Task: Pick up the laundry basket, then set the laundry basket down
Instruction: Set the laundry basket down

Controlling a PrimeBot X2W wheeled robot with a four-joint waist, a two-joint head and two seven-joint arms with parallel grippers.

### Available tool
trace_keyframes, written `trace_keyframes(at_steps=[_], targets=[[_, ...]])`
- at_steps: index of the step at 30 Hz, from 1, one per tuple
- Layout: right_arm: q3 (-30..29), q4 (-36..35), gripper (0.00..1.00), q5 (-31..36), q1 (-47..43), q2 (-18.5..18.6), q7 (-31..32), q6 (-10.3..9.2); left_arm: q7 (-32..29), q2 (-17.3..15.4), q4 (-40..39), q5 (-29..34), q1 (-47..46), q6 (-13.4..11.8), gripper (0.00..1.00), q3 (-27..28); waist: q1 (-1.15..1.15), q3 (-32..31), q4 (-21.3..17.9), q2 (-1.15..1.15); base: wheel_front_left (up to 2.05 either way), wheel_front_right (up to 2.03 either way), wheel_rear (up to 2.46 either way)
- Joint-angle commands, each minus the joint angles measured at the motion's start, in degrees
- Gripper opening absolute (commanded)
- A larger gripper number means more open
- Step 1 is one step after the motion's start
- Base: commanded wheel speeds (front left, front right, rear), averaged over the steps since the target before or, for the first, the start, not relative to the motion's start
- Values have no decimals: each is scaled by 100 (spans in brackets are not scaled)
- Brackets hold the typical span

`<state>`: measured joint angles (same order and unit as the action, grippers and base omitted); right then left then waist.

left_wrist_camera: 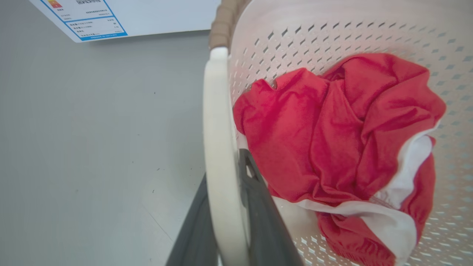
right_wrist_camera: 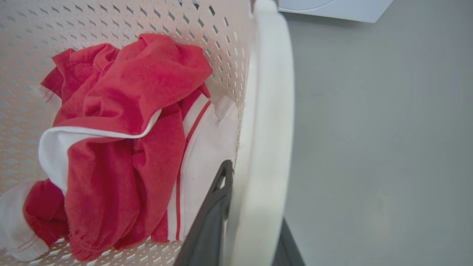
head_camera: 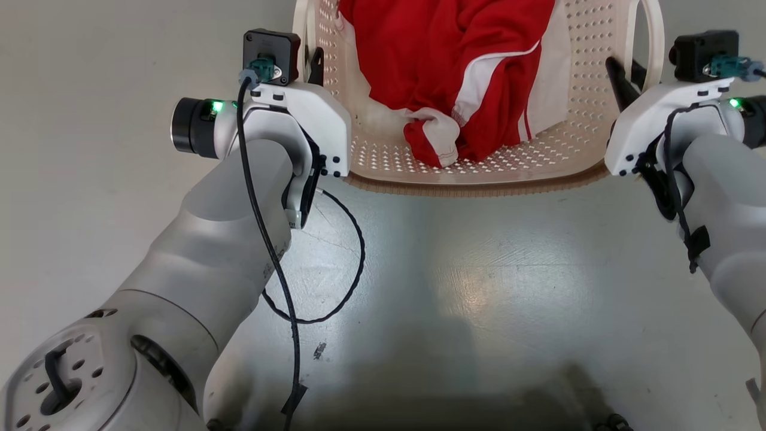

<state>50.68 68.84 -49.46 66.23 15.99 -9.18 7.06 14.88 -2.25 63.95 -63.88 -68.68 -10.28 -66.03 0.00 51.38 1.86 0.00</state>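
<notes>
The laundry basket [head_camera: 497,164], cream and perforated with a brown woven rim, sits between my two arms at the top of the head view. It holds crumpled red and white clothes [head_camera: 455,54]. My left gripper [head_camera: 311,63] is shut on the basket's left white loop handle [left_wrist_camera: 220,122], which runs between its two dark fingers [left_wrist_camera: 264,221]. My right gripper [head_camera: 629,75] is shut on the right loop handle [right_wrist_camera: 264,122], with one finger [right_wrist_camera: 208,221] inside the basket wall. I cannot tell whether the basket is touching the floor.
Grey floor [head_camera: 479,287] spreads below the basket toward my base. A black cable [head_camera: 353,257] loops from my left wrist over the floor. A white washing machine with a blue-framed label [left_wrist_camera: 92,18] stands beyond the basket, and its edge [right_wrist_camera: 332,7] appears at the right wrist view's top.
</notes>
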Motion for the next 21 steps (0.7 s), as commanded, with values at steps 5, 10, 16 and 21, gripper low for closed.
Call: trace_keyframes(at_steps=[5, 10, 16, 21], targets=[[114, -43, 0, 17, -32, 34, -197, 43, 11, -63, -79, 211, -105, 63, 0, 153, 0, 102, 18, 0, 0, 0, 0], [134, -19, 0, -9, -37, -2, -223, 43, 11, -63, -61, 337, -91, 56, 0, 273, 0, 154, 20, 0, 0, 0, 0], [155, -18, 0, -59, -61, -46, -247, 43, 11, -63, 36, 466, -125, 105, 0, 389, 0, 179, -4, 0, 0, 0, 0], [172, -12, 0, -93, -69, -66, -240, 43, 11, -63, 62, 509, -133, 132, 0, 448, 0, 193, -10, 0, 0, 0, 0]])
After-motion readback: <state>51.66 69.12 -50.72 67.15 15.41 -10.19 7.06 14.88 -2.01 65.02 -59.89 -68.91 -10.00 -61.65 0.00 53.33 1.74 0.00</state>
